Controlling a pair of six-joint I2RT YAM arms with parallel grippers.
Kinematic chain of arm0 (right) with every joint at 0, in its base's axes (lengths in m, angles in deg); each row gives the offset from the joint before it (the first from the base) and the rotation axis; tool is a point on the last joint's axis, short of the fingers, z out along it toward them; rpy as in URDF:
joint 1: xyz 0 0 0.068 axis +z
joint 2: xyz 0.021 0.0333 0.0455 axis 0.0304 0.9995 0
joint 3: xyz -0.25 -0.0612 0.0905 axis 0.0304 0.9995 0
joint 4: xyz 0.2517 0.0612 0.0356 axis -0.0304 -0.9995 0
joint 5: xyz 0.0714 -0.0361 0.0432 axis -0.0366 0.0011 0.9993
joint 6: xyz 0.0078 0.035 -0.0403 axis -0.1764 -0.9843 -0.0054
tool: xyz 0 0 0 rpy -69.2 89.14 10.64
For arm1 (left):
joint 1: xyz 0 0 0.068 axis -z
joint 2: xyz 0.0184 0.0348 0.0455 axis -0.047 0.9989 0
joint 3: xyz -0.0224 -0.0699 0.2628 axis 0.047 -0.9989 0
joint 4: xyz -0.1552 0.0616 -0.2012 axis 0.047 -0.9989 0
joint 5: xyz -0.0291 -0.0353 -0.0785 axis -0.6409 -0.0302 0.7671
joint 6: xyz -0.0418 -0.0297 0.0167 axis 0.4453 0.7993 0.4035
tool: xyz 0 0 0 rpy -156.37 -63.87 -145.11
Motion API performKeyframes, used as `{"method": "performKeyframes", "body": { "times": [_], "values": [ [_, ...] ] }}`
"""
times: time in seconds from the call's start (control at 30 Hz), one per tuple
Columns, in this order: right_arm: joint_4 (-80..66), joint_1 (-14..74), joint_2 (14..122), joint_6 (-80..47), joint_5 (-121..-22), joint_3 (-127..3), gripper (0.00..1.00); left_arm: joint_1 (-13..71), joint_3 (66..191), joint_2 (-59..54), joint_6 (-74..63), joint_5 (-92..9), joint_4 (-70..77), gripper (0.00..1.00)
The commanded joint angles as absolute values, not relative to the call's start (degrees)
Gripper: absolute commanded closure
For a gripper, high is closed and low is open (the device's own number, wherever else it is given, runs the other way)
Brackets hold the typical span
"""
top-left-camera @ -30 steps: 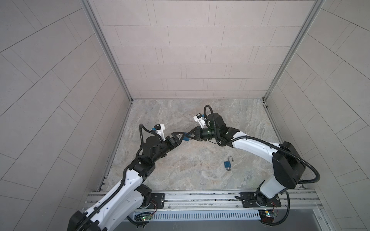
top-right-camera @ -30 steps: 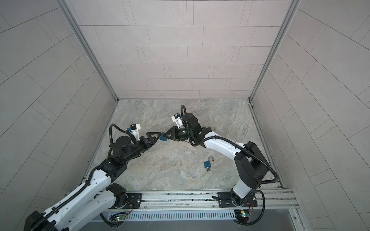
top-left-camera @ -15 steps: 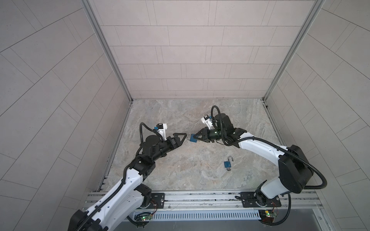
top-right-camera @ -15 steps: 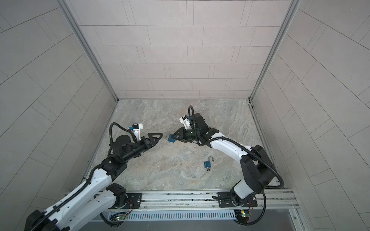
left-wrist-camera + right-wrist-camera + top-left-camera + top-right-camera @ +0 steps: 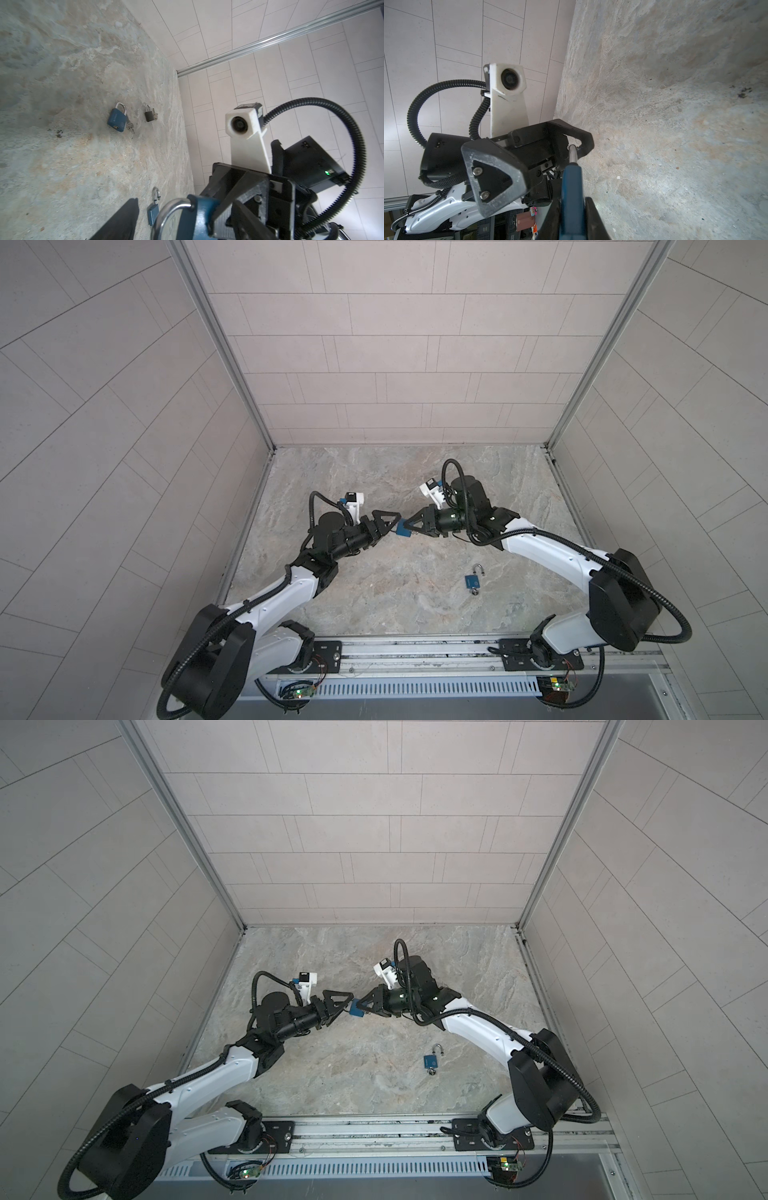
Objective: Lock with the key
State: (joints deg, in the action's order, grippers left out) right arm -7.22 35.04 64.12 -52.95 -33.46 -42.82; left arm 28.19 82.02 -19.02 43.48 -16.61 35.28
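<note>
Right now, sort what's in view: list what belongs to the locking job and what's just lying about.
Job in hand: held blue padlock; right gripper, jaws shut on it; left gripper, jaws open at its shackle.
Probably just lying about, on the table: open-shackled blue padlock; blue padlock with key; dark padlock with key.

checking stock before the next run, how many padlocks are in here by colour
blue padlocks: 3 (held blue padlock, open blue padlock, far blue padlock)
black padlocks: 1 (black padlock)
total: 4
</note>
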Motion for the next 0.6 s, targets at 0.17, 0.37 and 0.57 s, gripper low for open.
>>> {"method": "performKeyframes", "body": {
  "times": [0.17,0.37,0.57],
  "values": [
    [-2.79,34.56,61.77,-53.69,-31.48,-42.48,1.00,27.56,80.87,-19.32,44.19,-14.37,39.57,0.31],
    [-2.82,34.44,61.93,-53.75,-31.48,-42.56,1.00,27.57,80.78,-18.50,44.35,-12.93,41.04,0.42],
    [-2.28,34.49,62.14,-53.75,-31.35,-42.31,1.00,27.57,80.95,-18.32,43.68,-12.60,39.58,0.51]
  ]
}}
